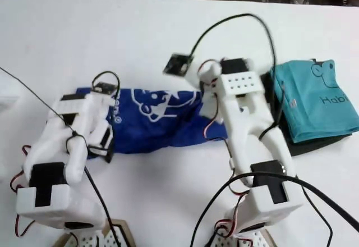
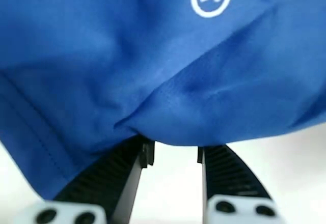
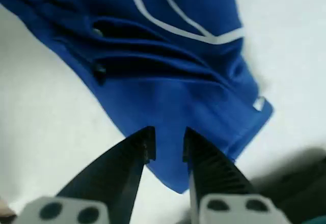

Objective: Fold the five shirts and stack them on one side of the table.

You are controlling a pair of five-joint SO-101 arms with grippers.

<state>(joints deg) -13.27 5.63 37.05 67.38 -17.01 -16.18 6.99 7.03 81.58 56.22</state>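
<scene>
On the left of the white counter [image 1: 84, 33], the left arm is bent low over the left end of a blue shirt [image 1: 157, 118]. Its wrist view shows the left pincer [image 2: 175, 150] with its two black fingers [image 2: 117, 175] clearly apart and bare counter showing in the gap. The shirt's rumpled edge lies across the fingertips and is not pinched between them.

The blue shirt itself lies bunched in a long, loose band across the middle of the counter, with its white print facing up. It runs from one arm to the other.

At the shirt's right end is the right arm. The right pincer [image 3: 167, 142] is down over a corner of the blue cloth, which is creased into several ridges there. Its jaws are parted by only a narrow slot, and blue fabric shows through that slot. I cannot see any fold caught between them.

Further right, near the counter's right edge, a folded teal shirt [image 1: 314, 98] lies squarely on top of a folded dark shirt [image 1: 305, 146]. The dark shirt's edge sticks out along the teal one's near side. This small stack lies just beside the right arm, apart from the blue shirt.
</scene>
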